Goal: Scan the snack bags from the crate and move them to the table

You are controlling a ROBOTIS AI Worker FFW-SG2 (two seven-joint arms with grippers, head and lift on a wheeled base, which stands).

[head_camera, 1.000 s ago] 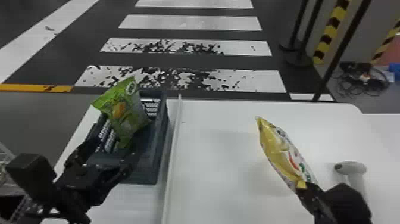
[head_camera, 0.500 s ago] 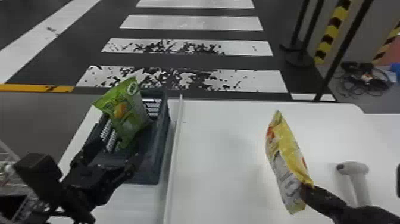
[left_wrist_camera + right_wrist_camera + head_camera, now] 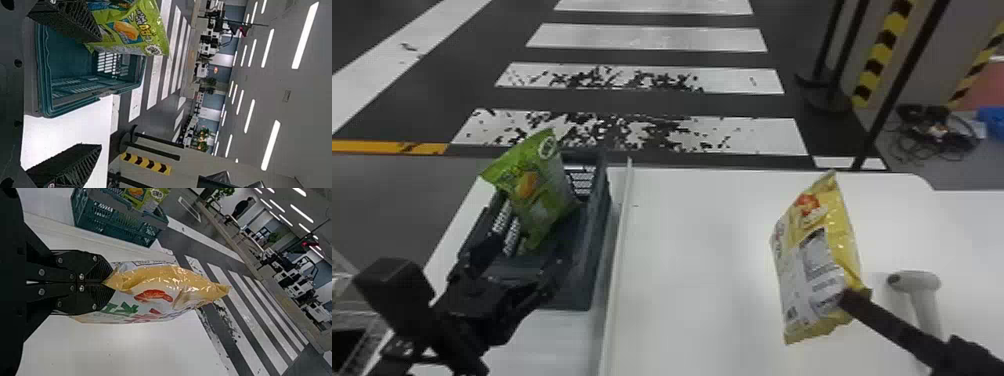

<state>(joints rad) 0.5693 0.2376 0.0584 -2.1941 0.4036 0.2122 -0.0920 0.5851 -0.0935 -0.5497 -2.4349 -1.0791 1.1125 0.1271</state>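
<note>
Yellow snack bag (image 3: 812,265) has swung round, pinched in right hand (image 3: 104,282); printed back showing (scan next, I'd guess). Left hand (image 3: 96,92) spread near crate (image 3: 599,225).

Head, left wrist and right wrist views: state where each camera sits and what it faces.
Head view: on the head, facing forward and down at the table; left gripper and right gripper show.
Left wrist view: on the left wrist, facing past its open gripper toward the crate and green bag.
Right wrist view: on the right wrist, facing along its gripper, shut on the yellow bag.
Shared by all three: crate, green bag.
</note>
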